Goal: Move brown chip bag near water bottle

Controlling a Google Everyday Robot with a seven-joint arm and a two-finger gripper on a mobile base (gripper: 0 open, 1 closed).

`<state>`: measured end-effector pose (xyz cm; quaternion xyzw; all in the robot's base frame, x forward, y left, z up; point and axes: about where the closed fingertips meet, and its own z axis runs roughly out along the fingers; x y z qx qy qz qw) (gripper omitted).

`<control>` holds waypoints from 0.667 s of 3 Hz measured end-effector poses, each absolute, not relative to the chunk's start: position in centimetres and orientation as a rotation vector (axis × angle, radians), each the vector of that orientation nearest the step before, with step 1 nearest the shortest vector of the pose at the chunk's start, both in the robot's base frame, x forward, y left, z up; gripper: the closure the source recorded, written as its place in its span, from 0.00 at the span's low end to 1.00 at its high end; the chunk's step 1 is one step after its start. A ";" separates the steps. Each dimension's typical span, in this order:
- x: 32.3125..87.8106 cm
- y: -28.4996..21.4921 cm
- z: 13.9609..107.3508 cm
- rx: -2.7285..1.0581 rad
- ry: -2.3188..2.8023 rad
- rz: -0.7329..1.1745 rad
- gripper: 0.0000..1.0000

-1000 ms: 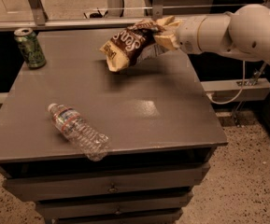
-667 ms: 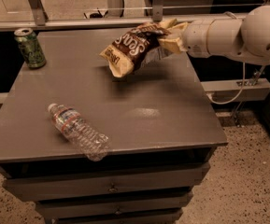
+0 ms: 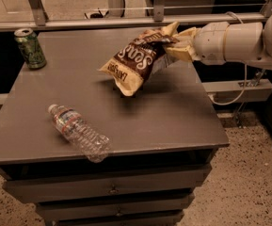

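The brown chip bag hangs tilted in the air above the right half of the grey table, its tan lower end pointing down-left. My gripper comes in from the right on a white arm and is shut on the bag's upper right end. The water bottle lies on its side near the table's front left edge, white cap toward the upper left. The bag is well to the right of and behind the bottle.
A green soda can stands upright at the table's back left corner. Metal rails run behind the table. Drawers sit below the tabletop. Speckled floor lies to the right.
The gripper has carried the chip bag slightly toward the front over the table. The bottle and the can have not moved.
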<state>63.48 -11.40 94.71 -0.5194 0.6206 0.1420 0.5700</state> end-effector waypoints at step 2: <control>58.9 -8.8 94.3 -1.309 1.380 0.451 1.00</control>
